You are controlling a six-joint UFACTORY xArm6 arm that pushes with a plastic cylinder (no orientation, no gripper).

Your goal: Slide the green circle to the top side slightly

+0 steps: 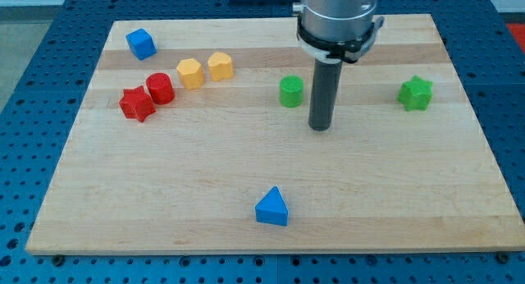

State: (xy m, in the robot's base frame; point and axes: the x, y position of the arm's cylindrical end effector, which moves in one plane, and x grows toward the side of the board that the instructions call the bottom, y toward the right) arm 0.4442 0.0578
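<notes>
A wooden board (246,169) lies on a blue perforated table (49,38). At the board's eleven o'clock corner sits a blue cube (141,43). Toward ten o'clock, four blocks run in a slanted row: a red star (137,103) lowest, touching a red cylinder (160,88), then a yellow hexagon-like block (190,72) and another yellow block (220,66) just beside it at its two o'clock. Out at three o'clock stands a green star (416,93). Down at six o'clock rests a blue triangle (272,207), well apart from the others.
</notes>
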